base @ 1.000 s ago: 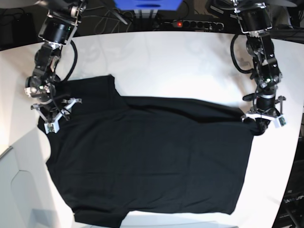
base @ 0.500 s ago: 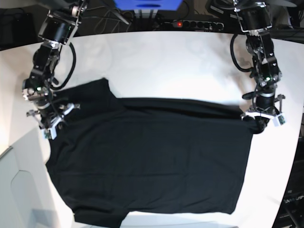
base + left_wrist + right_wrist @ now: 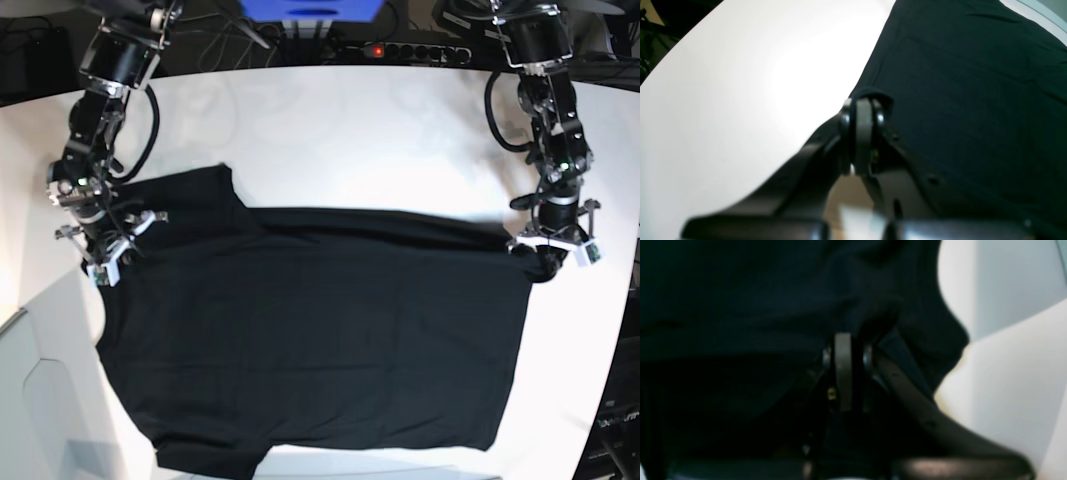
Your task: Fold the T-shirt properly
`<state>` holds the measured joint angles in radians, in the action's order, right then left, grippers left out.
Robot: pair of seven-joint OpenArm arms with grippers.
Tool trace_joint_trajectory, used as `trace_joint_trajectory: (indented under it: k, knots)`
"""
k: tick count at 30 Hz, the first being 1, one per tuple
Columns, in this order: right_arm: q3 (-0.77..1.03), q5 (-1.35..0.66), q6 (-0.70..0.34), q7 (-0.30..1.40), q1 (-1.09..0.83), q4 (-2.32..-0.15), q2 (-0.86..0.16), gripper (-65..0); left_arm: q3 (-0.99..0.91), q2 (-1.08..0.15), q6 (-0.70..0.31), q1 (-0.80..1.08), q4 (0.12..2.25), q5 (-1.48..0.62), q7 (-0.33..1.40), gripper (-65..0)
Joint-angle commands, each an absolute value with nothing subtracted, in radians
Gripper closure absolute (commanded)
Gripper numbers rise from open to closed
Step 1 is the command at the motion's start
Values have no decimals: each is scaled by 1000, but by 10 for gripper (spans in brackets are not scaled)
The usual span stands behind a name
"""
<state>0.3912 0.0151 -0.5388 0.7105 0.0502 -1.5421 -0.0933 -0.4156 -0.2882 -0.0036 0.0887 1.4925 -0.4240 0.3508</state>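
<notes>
While one shirt lies spread flat over the middle and near part of the table, we note both grippers already raised at its far edge, one at each end. Left gripper sits at the shirt's far corner by the table's right edge, jaws pinched together on a small fold of black cloth, plain in its wrist view. Right gripper sits at the shoulder near the table's left edge; its jaws look closed with dark cloth bunched around them, so we judge it grasping fabric, though the view is dim. Shirt's long axis runs left to right across the table, from one gripper to the other, and the rest of the cloth lies toward the near edge from both. We judge the coming fold turns on that: both held points must travel together toward the near edge, each arm keeping its own end. Count: one shirt, two grippers, no collar print or label visible.
</notes>
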Motion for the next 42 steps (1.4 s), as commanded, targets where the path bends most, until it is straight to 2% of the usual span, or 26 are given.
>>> trace_joint_trajectory:
  k: [1,5,10,16,23,36,42]
  knots:
    - [392,5,-545,688,67,-1558,-101,0,-424,-305,-4,79,1514,-426,323,0]
    - [392,5,-545,691,65,-1558,-101,0,-424,-305,-4,79,1514,-426,323,0]
    - [392,2,-545,690,64,-1558,-99,-56,-423,-305,-4,79,1514,-426,323,0]
    - [394,1,-547,690,51,-1558,-94,-81,-420,-305,-4,79,1514,-426,323,0]
    - [394,1,-547,696,22,-1558,-79,-147,-424,-305,-4,81,1514,-427,323,0]
    - [400,5,-541,688,24,-1558,-85,-152,-423,-305,-4,81,1512,-427,323,0]
    - [516,5,-545,696,24,-1567,-87,-160,-424,-305,-4,81,1511,-427,323,0]
